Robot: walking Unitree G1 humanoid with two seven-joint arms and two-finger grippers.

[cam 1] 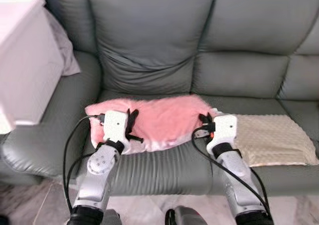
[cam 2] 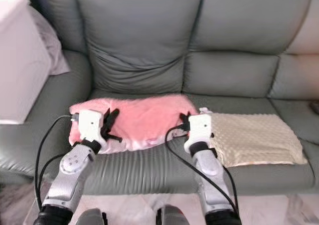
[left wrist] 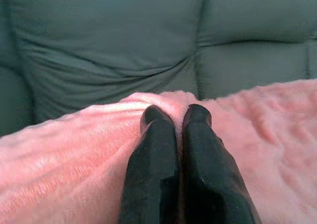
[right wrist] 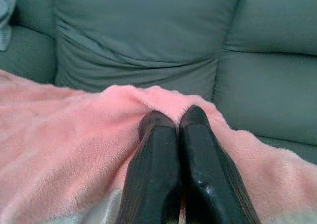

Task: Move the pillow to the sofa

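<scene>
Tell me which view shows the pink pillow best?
Left eye view: the whole pink pillow is held above the sofa seat, the left gripper and right gripper at its ends. The wrist views give fabric close-ups around shut fingers.

Cream dimpled mat [cam 1: 271, 139] flat on seat; white box [cam 1: 22, 60] over armrest, grey cloth [cam 1: 64, 48] behind.

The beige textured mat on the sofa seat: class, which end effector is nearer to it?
Right. The right end effector grips the pink pillow at the end that meets the beige mat; the left end effector grips the pillow's far end.
</scene>
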